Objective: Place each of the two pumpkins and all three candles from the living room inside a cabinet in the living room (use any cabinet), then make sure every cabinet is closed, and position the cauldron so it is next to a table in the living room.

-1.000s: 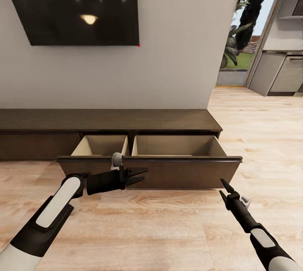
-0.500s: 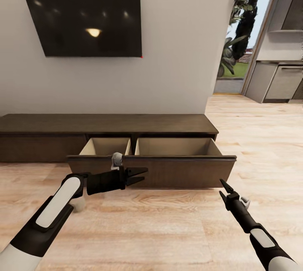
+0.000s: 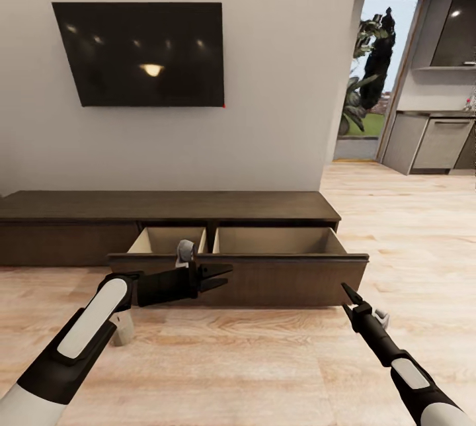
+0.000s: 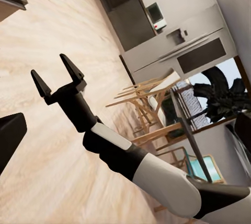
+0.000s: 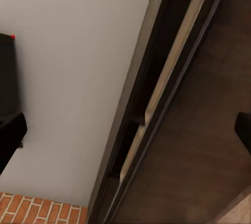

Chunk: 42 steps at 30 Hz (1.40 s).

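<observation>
Dark-brown wood forms the long cabinet (image 3: 165,204) against the white wall, its two drawers pulled out and showing pale insides, while the left gripper (image 3: 221,275) and the right gripper (image 3: 346,295) hover before it, both jaws apart.

Cabinet (image 3: 264,280) dark brown, beige inside; floor (image 3: 264,360) pale wood grain; TV (image 3: 145,55) black.

— What sort of place is this?
— A home living room: wall-mounted television (image 3: 147,54) upper left, low wooden cabinet (image 3: 198,204) beneath, kitchen units (image 3: 439,143) far right.
</observation>
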Tool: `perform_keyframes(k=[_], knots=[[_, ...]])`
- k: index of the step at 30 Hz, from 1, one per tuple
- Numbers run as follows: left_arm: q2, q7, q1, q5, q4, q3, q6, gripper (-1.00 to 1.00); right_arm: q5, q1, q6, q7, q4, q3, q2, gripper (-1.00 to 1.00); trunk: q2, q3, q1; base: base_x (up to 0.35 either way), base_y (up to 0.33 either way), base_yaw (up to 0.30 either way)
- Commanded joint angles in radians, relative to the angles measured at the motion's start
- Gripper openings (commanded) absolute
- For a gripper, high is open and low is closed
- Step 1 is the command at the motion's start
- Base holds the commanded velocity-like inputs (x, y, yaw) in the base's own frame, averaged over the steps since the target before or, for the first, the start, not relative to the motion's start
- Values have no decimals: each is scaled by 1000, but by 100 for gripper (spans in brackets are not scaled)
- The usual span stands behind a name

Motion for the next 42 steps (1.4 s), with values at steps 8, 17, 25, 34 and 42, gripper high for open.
perform_keyframes(k=[8, 17, 25, 34, 42], knots=[[2, -10, -1, -9, 0, -3, 0, 100, -7, -1, 8, -16, 1, 0, 1, 100, 2, 39, -4, -256, 137, 146], [6, -8, -1, -14, 3, 4, -1, 100, -6, -1, 8, -31, 1, 0, -3, 100, 36, 81, -24, -153, 62, 203], [47, 43, -5, -49, 16, 8, -4, 100, -5, -1, 6, -61, 0, 1, -4, 100, 92, 116, -55, -7, 2, 207], [117, 375, 6, -95, 114, 10, -12, 100, 22, -1, -50, -179, 0, 127, 1, 100, 155, 156, -89, 0, 0, 207], [119, 550, 17, -192, 301, 5, -173, 100, 139, 10, -137, -270, 2, 149, 3, 100, 211, 191, -120, 0, 0, 210]])
